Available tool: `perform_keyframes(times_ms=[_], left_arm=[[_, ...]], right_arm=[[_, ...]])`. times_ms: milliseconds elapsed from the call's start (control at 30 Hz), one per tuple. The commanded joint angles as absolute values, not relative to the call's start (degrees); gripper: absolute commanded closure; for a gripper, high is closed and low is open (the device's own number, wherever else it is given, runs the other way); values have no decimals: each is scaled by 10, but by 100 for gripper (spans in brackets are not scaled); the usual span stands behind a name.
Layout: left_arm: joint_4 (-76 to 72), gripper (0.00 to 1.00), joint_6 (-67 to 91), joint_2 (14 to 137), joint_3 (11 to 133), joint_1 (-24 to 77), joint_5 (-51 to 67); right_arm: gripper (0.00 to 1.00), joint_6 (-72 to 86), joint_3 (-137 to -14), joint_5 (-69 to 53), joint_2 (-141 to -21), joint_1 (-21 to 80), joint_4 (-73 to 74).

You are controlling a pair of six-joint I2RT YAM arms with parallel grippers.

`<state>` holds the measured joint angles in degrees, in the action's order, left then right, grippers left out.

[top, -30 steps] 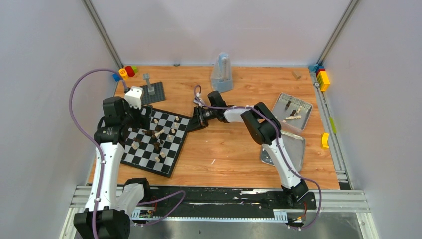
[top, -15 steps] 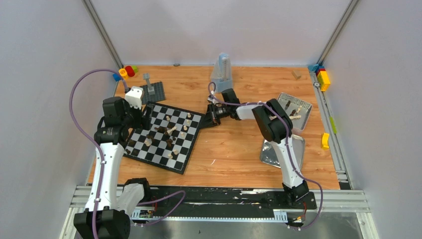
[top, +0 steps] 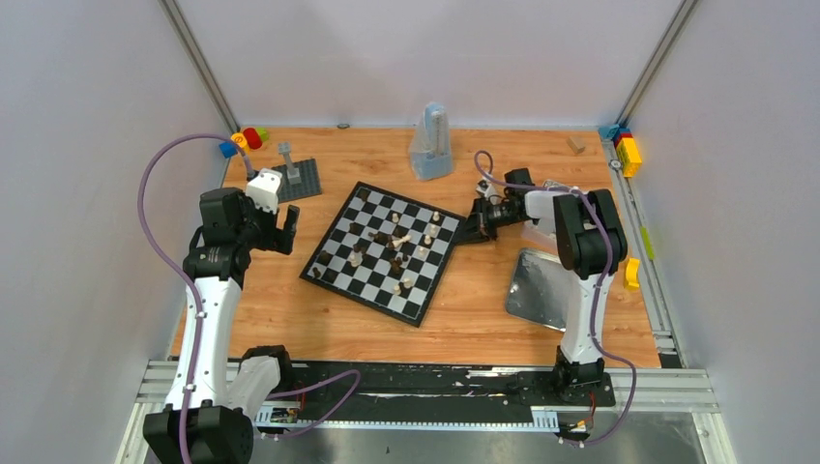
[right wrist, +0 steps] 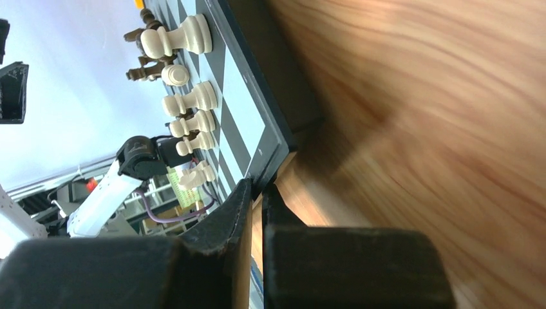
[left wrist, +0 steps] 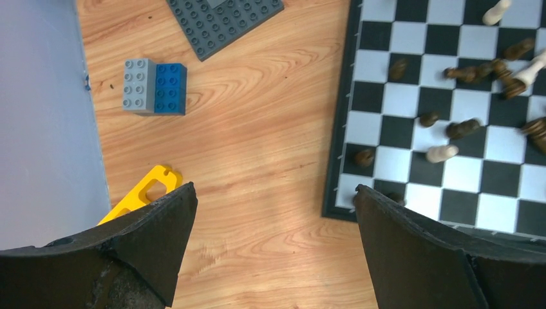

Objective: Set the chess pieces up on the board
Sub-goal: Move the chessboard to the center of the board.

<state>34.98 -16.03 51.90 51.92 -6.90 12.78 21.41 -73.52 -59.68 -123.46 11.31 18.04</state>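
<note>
Near worktop centre: right gripper [top: 471,224] pinching board [top: 426,277] corner; left gripper [left wrist: 273,193] spread, empty, by left edge. Jerk risk: toppled chess pieces [top: 396,242], lost pinch.

one board [top: 372,288], roughly twenty chess pieces [left wrist: 443,153], one grey baseplate [top: 300,177], one metal tray [top: 537,290]

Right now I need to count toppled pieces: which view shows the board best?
Top external: the whole board lies in view, all four corners visible. Left wrist catches only one side of it; right wrist sees one corner edge-on, pinched in the right gripper.
</note>
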Motion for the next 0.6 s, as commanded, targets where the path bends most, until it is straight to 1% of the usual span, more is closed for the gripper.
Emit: perform_keyframes(times_ms=[0, 67, 133, 267, 333, 367, 433, 567], left_arm=[[338, 0, -196, 529, 513, -73, 148], [332, 0, -196, 548, 511, -73, 155], [321, 0, -187, 575, 511, -73, 169], [281, 0, -140, 654, 527, -72, 203], [268, 0, -108, 723, 559, -70, 226], [264, 0, -88, 740, 568, -66, 236], [265, 0, -63, 791, 598, -58, 264], [269, 0, -26, 885, 656, -30, 290]], right_arm=[[98, 55, -739, -509, -1200, 66, 277], [94, 40, -745, -496, -1200, 53, 294], [87, 29, -753, -480, -1199, 45, 303], [62, 23, -768, -466, -1197, 38, 308], [52, 24, -768, -468, -1192, 37, 308], [48, 26, -767, -470, -1188, 37, 308], [44, 28, -761, -472, -1176, 37, 308], [39, 18, -746, -468, -1146, 38, 308]])
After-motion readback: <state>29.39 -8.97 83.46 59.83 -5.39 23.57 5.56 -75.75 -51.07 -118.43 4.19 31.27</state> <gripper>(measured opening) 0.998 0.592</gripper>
